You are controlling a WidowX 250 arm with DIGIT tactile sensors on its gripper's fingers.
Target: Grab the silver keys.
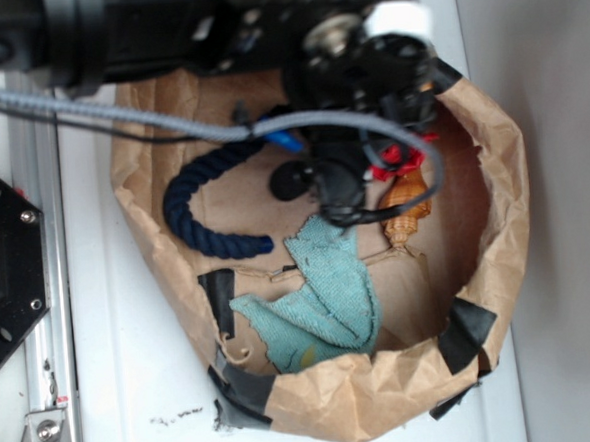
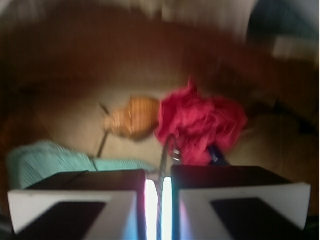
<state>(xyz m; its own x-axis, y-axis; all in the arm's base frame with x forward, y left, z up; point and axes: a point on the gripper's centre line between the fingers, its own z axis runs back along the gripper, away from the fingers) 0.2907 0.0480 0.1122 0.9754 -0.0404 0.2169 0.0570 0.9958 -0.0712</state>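
Our gripper [image 2: 158,200] has its jaws nearly closed on a thin wire loop, seemingly the silver keys [image 2: 172,150], beside the red cloth [image 2: 200,125]. We see the arm reaching down inside the paper bag [image 1: 498,269], walls close around.

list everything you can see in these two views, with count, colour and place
paper bag: 1, brown, black-taped, on the white surface, holding the rest
rope: 1, navy, bag's left
cloth: 1, teal, bag's lower middle
seashell: 1, orange-tan, beside the red one
crumpled item: 1, red, under the arm
thin metal piece: 1, silver, running up from the fingers; keys not identifiable
cable: 1, grey, across the top
gripper: 1, black with white pads, nearly closed
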